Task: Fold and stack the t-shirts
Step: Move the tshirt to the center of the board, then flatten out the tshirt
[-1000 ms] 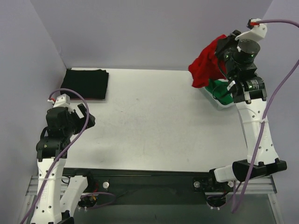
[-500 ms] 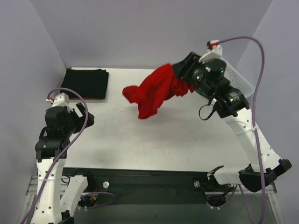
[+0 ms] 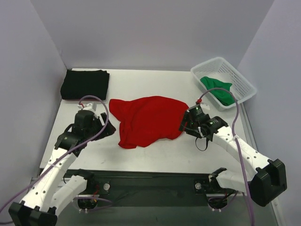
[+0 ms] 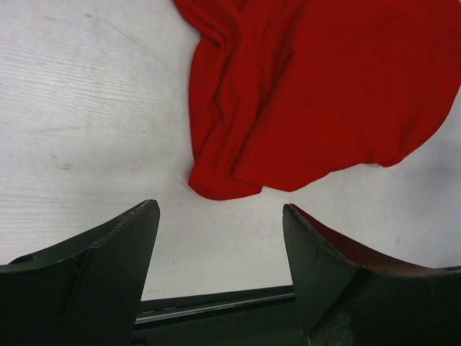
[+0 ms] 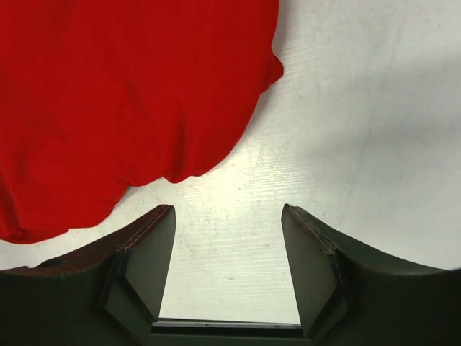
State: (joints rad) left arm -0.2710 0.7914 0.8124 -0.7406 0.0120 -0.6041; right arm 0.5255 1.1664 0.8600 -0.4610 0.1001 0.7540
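A bright red t-shirt (image 3: 148, 120) lies crumpled and roughly spread in the middle of the table. My left gripper (image 3: 106, 128) is low at its left edge, open, with only bare table between the fingers; in the left wrist view the red cloth (image 4: 324, 94) lies just ahead of the gripper (image 4: 220, 209). At the shirt's right edge my right gripper (image 3: 184, 124) is also open and empty, with the cloth (image 5: 130, 94) ahead and to the left of it (image 5: 227, 210). A folded black t-shirt (image 3: 85, 84) lies at the back left. A green t-shirt (image 3: 217, 89) sits in the basket.
A white mesh basket (image 3: 240, 77) stands at the back right corner, close to the right wall. Grey walls close in the left, back and right sides. The table's front edge (image 3: 150, 173) runs just behind both arms' bases.
The right arm swung the red t-shirt from above the basket down to the table's middle and let it go. The left arm moved inward and down to the shirt's left edge.
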